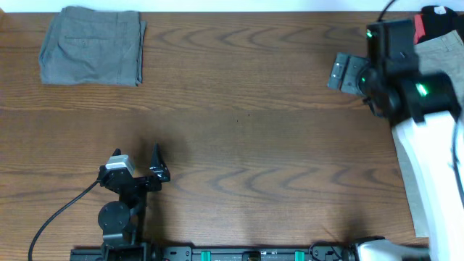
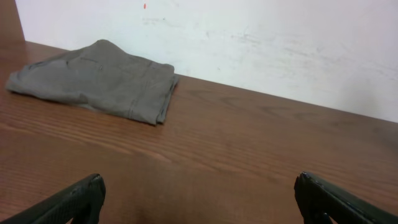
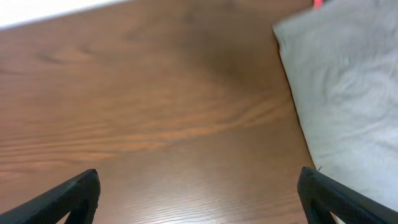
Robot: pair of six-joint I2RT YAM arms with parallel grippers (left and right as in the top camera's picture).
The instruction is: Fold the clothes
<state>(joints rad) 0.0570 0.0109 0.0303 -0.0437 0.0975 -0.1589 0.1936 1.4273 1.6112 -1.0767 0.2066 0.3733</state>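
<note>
Both wide open, empty: left claw [image 2: 198, 200] at near edge, right claw [image 3: 199, 194] by beige shorts [image 3: 348, 93]; grey shorts [image 1: 93, 45] folded, far-left corner.

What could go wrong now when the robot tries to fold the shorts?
The right gripper is open over the bare table, beside the pale shorts, so it might close on nothing. Seen from overhead, the right arm hangs over those shorts, so it could snag or bunch them.
</note>
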